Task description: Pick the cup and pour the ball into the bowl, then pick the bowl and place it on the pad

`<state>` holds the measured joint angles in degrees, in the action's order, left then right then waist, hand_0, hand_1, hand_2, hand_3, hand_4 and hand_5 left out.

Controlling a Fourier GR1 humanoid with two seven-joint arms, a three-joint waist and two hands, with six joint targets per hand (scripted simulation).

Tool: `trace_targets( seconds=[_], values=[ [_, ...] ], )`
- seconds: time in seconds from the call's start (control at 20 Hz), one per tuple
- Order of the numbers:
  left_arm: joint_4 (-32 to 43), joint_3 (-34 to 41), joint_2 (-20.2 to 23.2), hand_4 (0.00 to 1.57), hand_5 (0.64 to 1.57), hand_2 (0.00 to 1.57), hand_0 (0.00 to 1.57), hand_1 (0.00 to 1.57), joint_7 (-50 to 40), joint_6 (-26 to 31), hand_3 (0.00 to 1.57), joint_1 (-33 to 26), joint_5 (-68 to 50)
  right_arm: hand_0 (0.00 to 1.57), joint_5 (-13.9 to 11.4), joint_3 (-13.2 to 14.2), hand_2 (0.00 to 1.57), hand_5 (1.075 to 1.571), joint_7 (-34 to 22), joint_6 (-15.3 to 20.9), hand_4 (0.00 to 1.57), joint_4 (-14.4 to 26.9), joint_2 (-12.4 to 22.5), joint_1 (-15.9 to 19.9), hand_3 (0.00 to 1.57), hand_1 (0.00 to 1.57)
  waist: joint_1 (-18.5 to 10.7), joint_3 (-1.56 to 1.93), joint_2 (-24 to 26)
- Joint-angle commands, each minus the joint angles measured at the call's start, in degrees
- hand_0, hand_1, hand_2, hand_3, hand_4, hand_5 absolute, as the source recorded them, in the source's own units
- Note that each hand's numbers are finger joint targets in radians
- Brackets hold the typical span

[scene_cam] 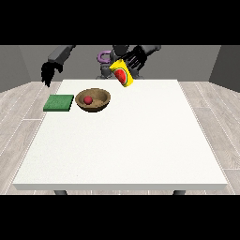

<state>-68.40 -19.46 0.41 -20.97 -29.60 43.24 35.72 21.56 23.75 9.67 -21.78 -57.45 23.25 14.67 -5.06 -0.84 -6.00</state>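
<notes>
Above, the hand at the view's right (136, 58) curls its fingers round the tilted cup (122, 74), held at two o'clock from the bowl (93, 100). Inside the bowl lies the ball (87, 99); the pad (59, 102) lies at nine o'clock on the desk (126, 150). At the view's left, the other hand (47, 73) hangs with fingers relaxed, holding nothing.

The ball (87, 99) sits in the bowl (101, 103). The pad (59, 103) lies just left of it. The cup (122, 74) hangs tilted behind, to the right.

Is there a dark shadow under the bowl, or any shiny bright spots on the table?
In the front view, the white table looks evenly lit with no glare; the bowl casts only a thin dark edge beneath it, the red ball inside shows clearly, and the green pad shows no visible shadow.
</notes>
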Motion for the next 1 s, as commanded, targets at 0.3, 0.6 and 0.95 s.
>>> trace_targets(
  seconds=[0.3, 0.6, 0.95],
  values=[
    [-16.88, 19.99, 7.47, 0.2, 1.491, 0.0, 0.0, 0.0, 9.69, 23.36, 0.0, -2.55, -40.04, 0.0, -0.23, 2.8, 0.0, 1.571, 3.39, 7.52, 0.25, 0.34, -3.8, -2.34, 0.0, 0.0, -11.38, 0.54, -4.48],
    [-10.56, 33.88, 20.91, 0.34, 1.503, 0.0, 0.0, 0.0, 11.07, 39.0, 0.0, 2.39, -53.64, 0.0, -0.09, 1.99, 0.0, 1.569, 5.09, 11.75, 0.0, -1.74, -7.55, 2.15, 0.0, 0.0, -11.84, 0.72, -9.71],
    [-4.8, 42.3, 30.87, 0.28, 1.508, 0.0, 0.0, 0.0, 10.72, 47.42, 0.0, 1.07, -60.34, 0.0, -1.24, 0.63, 0.0, 1.568, 7.82, 11.5, 0.0, 5.44, -8.21, 6.04, 0.0, 0.0, -8.53, 0.84, -10.37]
  ],
)
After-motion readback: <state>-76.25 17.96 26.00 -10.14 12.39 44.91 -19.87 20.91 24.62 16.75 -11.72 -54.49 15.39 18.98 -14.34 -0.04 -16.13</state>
